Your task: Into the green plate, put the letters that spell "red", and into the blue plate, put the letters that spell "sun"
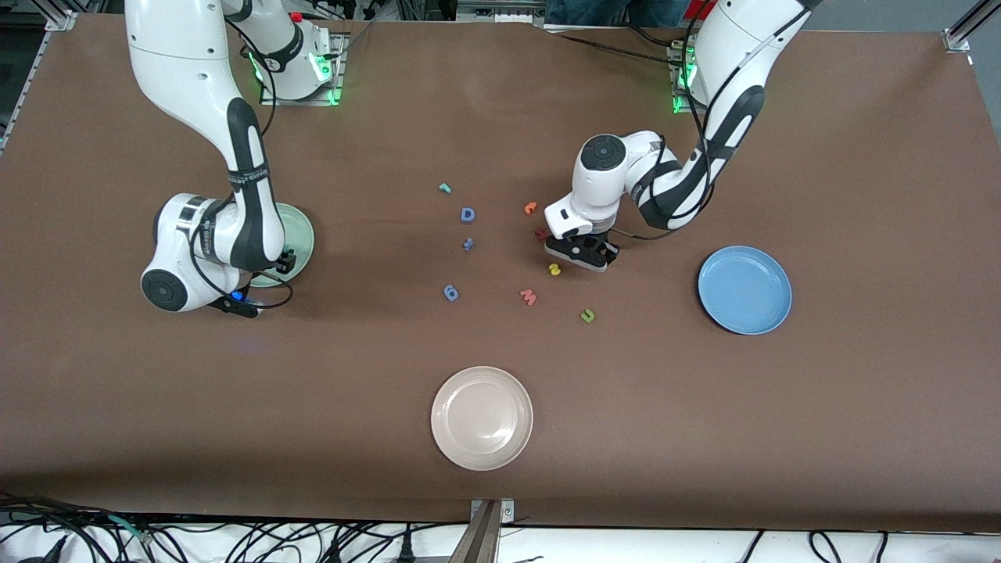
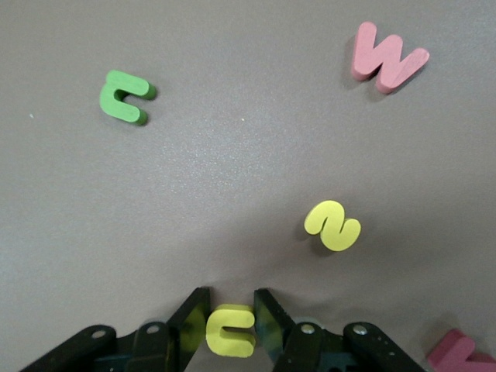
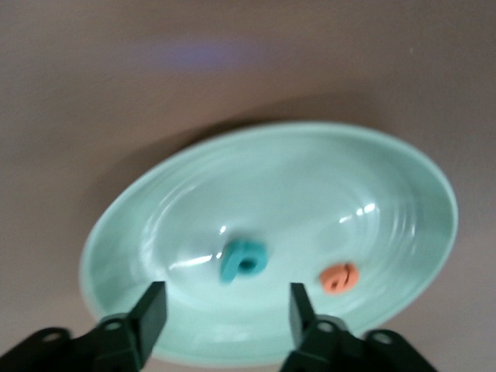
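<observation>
While the front view hides most of the green plate (image 1: 301, 234) under the right arm, the right wrist view looks straight into it. A teal "d" (image 3: 242, 260) and an orange "e" (image 3: 339, 277) lie inside the plate, a little apart. The right gripper (image 3: 226, 318) hangs over the plate with its fingers spread and nothing between them.

Only the left wrist view shows what the left gripper (image 2: 230, 324) has: its fingers pinch the yellow "u" (image 2: 230, 331), low by the table. The front view hides this letter under the gripper. The yellow "s" (image 1: 554, 269) lies just beside that gripper, and the green "n" (image 1: 587, 315) lies nearer the front camera. A pink "w" (image 1: 529, 296) sits near them. The small teal "r" (image 1: 445, 188) lies near the middle of the table, close to a blue "D" (image 1: 468, 214).

The blue plate (image 1: 744, 290) sits toward the left arm's end of the table with bare brown table all around it. A white plate (image 1: 482, 428) rests near the front edge, well apart from the letters.
</observation>
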Robot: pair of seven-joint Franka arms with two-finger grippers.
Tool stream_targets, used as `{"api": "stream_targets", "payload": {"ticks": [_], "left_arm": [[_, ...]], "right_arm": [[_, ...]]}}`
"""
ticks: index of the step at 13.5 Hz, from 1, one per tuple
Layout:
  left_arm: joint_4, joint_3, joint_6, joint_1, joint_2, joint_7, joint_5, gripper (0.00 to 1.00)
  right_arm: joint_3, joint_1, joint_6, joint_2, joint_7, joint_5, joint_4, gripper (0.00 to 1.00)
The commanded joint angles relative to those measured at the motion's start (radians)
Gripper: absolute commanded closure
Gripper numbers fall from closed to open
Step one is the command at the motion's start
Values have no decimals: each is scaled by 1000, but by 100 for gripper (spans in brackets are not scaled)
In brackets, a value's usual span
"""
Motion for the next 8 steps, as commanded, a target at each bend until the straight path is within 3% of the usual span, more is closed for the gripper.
{"api": "stream_targets", "payload": {"ticks": [1, 8], "left_arm": [[15, 23, 6, -1, 47, -33, 49, 76], [27, 24, -5, 16, 19, -27, 40, 76]], "right_arm": [[-7, 21, -116, -82, 132, 14, 49, 13], [16, 258, -126, -183, 655, 24, 45, 13]]}}
